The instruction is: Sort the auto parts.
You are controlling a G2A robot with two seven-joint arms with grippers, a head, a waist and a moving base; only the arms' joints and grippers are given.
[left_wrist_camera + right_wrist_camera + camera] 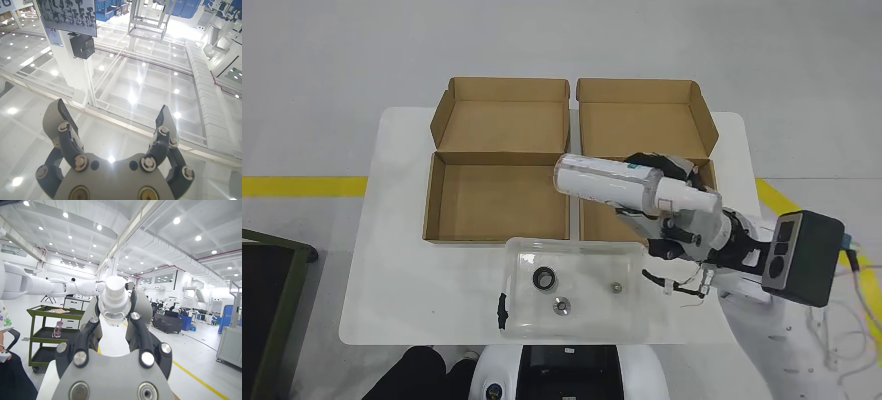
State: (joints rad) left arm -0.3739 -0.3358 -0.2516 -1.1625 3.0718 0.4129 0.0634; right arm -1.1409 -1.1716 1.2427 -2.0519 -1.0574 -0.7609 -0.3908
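A clear spray bottle (607, 180) with a white cap (114, 289) hangs lying on its side, raised above the right cardboard box (642, 130). My right gripper (115, 306) is shut on the bottle's neck just under the cap, and its dark fingers (667, 228) flank the neck. A clear plastic tray (517, 300) at the table's front holds a ring bearing (544, 279), a round metal part (562, 306) and a small nut (616, 288). My left gripper (112, 111) is open, holds nothing and points up at the ceiling.
The left cardboard box (497, 195) stands open beside the right one, both lids folded back. The white table (392, 250) has free room left of the boxes. A green cart (54, 321) stands on the floor left of the table.
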